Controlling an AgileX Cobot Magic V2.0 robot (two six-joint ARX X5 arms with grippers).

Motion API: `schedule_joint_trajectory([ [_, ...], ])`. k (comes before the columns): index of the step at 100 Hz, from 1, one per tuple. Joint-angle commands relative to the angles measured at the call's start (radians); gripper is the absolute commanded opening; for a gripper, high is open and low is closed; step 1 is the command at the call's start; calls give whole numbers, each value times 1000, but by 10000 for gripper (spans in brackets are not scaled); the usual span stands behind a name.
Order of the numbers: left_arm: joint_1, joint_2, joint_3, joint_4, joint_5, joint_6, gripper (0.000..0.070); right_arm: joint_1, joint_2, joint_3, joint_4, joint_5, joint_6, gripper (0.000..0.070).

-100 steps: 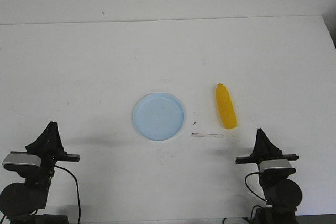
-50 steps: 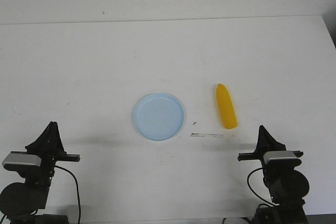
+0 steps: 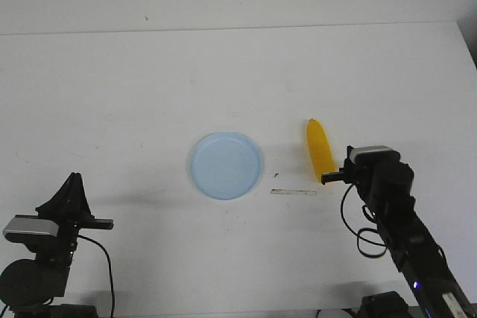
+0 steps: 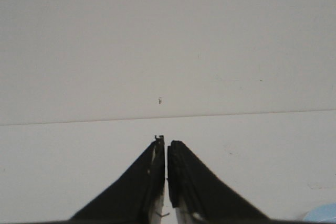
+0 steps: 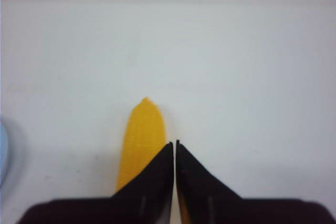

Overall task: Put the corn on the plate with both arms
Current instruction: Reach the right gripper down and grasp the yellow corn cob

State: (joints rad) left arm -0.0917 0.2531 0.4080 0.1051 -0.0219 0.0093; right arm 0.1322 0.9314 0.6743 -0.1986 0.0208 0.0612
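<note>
The yellow corn [image 3: 320, 151] lies on the white table, right of the pale blue plate [image 3: 225, 165], its tip pointing away. The plate has nothing on it. My right gripper [image 3: 344, 171] is reached forward, just at the corn's near end and slightly to its right. It is shut and empty. In the right wrist view the shut gripper [image 5: 174, 142] hangs over the near part of the corn [image 5: 142, 129]. My left gripper [image 3: 73, 186] is shut and empty, raised at the front left, far from the plate. The left wrist view shows its closed gripper [image 4: 166, 140] over bare table.
A thin pale strip [image 3: 294, 192] lies on the table between the plate and the corn's near end, with a tiny dark speck [image 3: 276, 174] beside it. A sliver of the plate shows in both wrist views [image 4: 323, 214] [image 5: 2, 150].
My right arm has lifted from its low rest at the front right and reached forward and left to the corn's near end. The left arm, corn and plate have not moved.
</note>
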Motion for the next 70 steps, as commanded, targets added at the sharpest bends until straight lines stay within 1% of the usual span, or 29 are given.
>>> schedule_joint_trajectory([
  [1, 1, -1, 7, 16, -1, 9, 1, 13, 98, 90, -51, 5, 21, 5],
  [18, 1, -1, 7, 16, -1, 9, 1, 26, 328, 336, -304, 2, 27, 6],
  [27, 1, -1, 7, 16, -1, 9, 1, 32, 440, 463, -439, 2, 71, 6],
  [36, 1, -1, 7, 16, -1, 9, 1, 35, 527, 554, -524, 3, 107, 12],
  [41, 1, -1, 7, 16, -1, 9, 1, 35, 573, 600, -565, 3, 116, 30],
  [44, 1, -1, 7, 16, -1, 9, 1, 37, 597, 623, -588, 4, 119, 64],
  [45, 1, -1, 7, 16, -1, 9, 1, 38, 610, 634, -598, 6, 120, 94],
  [47, 1, -1, 7, 16, -1, 9, 1, 39, 620, 644, -607, 6, 121, 128],
  [58, 1, -1, 7, 16, -1, 9, 1, 39, 682, 686, -648, 5, 124, 440],
  [63, 1, -1, 7, 16, -1, 9, 1, 40, 697, 686, -647, 5, 124, 491],
  [70, 1, -1, 7, 16, -1, 9, 1, 43, 716, 686, -652, 5, 124, 498],
])
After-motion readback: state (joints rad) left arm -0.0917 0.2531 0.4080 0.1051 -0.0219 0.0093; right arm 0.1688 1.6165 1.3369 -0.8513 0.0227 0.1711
